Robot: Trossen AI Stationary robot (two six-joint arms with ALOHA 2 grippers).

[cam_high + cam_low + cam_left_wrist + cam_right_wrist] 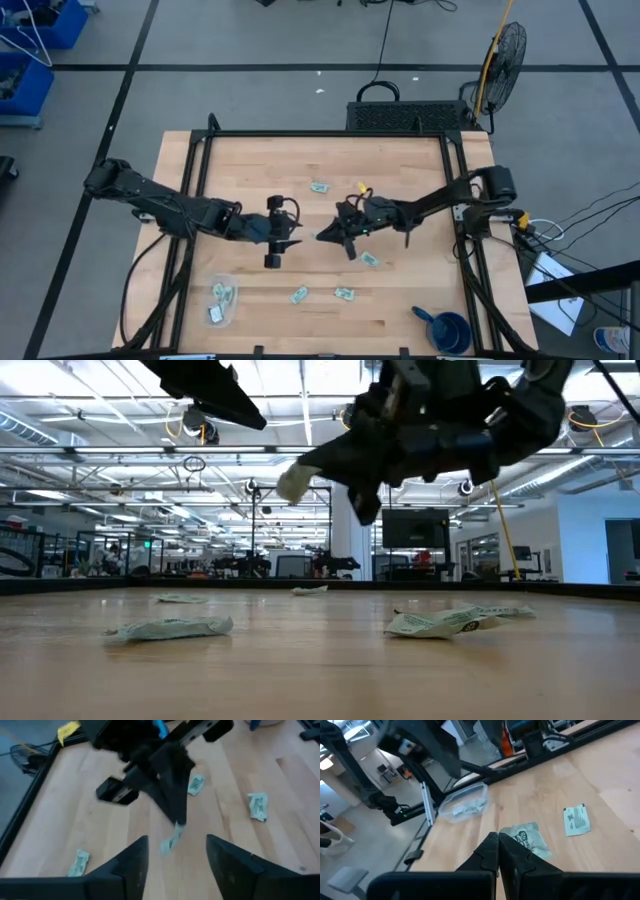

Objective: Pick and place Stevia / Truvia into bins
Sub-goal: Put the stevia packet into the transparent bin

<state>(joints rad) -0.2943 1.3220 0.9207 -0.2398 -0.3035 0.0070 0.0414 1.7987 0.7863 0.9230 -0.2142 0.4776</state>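
Observation:
Pale green and white Stevia sachets lie flat on the wooden table (250,160): one (319,187) toward the far side, one (370,260) below the right arm, two (299,295) (344,293) near the front. The clear bin (222,300) stands at the near left with a few sachets inside; the right wrist view also shows the bin (465,805). My right gripper (330,236) is shut on a sachet (295,482) above mid-table. My left gripper (175,857) is open and faces it from the left, close by, touching nothing. My right gripper pinches one sachet between its two fingertips, at the sachet's upper end (177,826). The fingers slant down toward the table's left. The sachet hangs below the tips, lifted clear of the table, its lower end (167,847) free.
A dark blue cup (450,330) with a handle stands at the near right corner. Black frame rails run along the table's left and right sides (190,200) (462,200). Bare wood lies between the two grippers and the bin.

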